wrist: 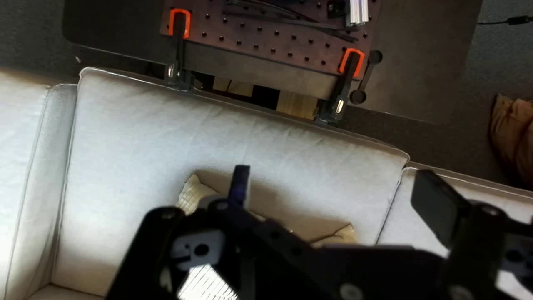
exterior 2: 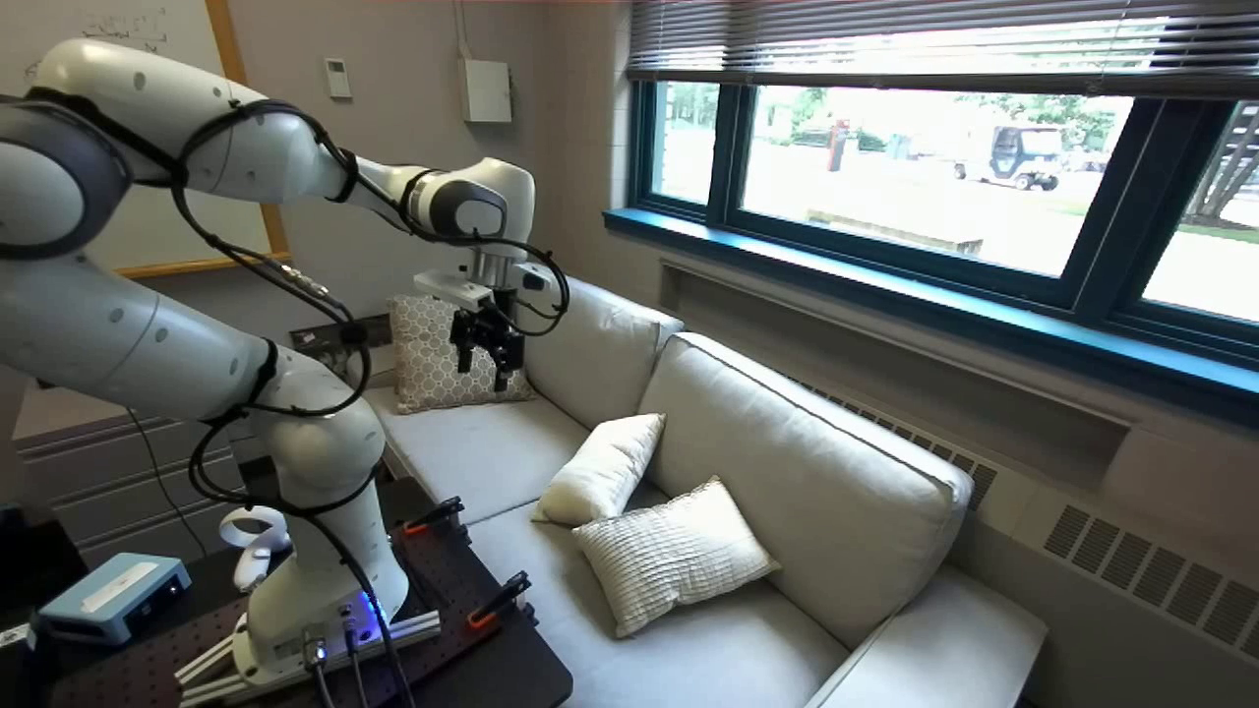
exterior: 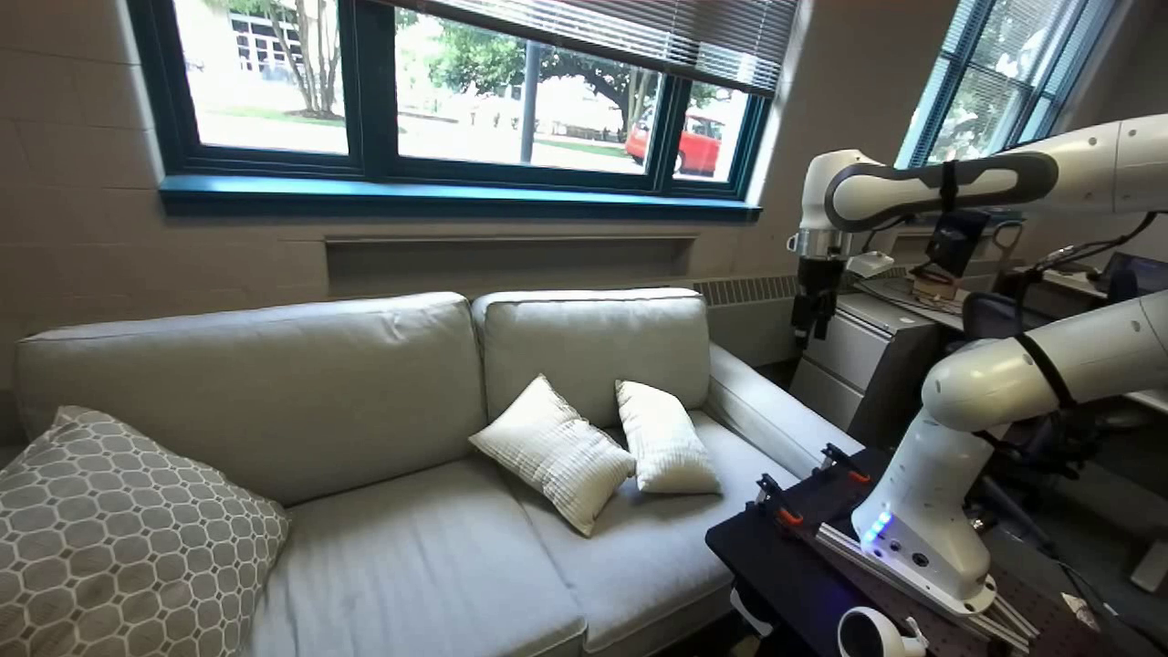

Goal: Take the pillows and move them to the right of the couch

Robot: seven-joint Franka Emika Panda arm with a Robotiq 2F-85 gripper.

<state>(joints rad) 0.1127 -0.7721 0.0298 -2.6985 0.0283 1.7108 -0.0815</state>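
Daylight comes through a wide window in the wall, its blind part-way down. The gripper hangs well above the couch, pointing down, its fingers wide apart. In the wrist view one finger stands left of the middle and its mate toward the right, with pillow fabric showing in pieces behind the gripper's black body. From there the white arm reaches back to its base on the table.

Both white pillows are on the seat cushion beside the armrest that shows at the right in both exterior views. In an exterior view the ribbed pillow at left is tilted, a corner up toward the back cushion; the right pillow is just beside it. They overlap to the eye in both exterior views; whether they touch cannot be told.

Toward the couch's other end leans a larger patterned pillow, grey with pale lines, well apart from the pair.

Two orange-and-black clamps grip a perforated plate at the table edge facing the couch. A white controller and a blue box lie near the base. Farther out, an exterior view shows drawers past the armrest and a red vehicle outside; a whiteboard shows behind the arm.
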